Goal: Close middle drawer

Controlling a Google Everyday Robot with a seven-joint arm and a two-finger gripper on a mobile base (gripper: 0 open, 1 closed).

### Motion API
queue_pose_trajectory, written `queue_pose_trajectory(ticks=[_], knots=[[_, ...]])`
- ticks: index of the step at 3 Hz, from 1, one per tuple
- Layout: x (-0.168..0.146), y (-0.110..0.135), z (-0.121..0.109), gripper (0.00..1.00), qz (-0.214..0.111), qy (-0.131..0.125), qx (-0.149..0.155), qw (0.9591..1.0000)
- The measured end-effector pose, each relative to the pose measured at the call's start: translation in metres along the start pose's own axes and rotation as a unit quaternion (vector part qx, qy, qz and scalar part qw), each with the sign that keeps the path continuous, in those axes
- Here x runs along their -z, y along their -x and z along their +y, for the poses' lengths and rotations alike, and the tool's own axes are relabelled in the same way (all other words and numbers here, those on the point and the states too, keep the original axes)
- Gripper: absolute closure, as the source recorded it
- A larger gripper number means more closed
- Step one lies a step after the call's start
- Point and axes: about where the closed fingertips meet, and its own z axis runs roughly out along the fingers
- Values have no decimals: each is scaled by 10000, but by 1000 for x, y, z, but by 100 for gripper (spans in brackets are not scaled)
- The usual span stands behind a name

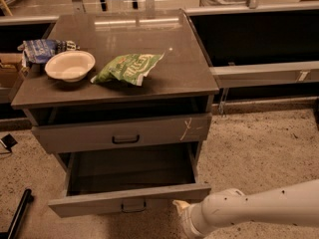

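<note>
The middle drawer (124,199) is the wide grey one pulled far out of the cabinet. Its plain front faces me with a small dark pull handle (133,206), and its deep box is empty. Above it sits the taller-fronted drawer (124,133) with a white scratch mark, nearly shut. My gripper (179,206) comes in from the lower right on a white arm (249,213). It sits against the right end of the middle drawer's front, just below its lower edge.
On the cabinet top (164,78) lie a white bowl (70,65), a green chip bag (128,67) and a blue bag (44,49). A dark shelf unit (259,39) stands to the right. A speckled floor (259,148) surrounds the cabinet.
</note>
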Motion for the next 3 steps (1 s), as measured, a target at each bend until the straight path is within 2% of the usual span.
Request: queue_pose_trajectory(ticks=[1, 2, 3], knots=[[-11, 3, -5, 18, -280, 84, -45, 9996], [-27, 7, -26, 42, -907, -62, -108, 9958], [-44, 15, -51, 66, -1504, -309, -101, 9881]])
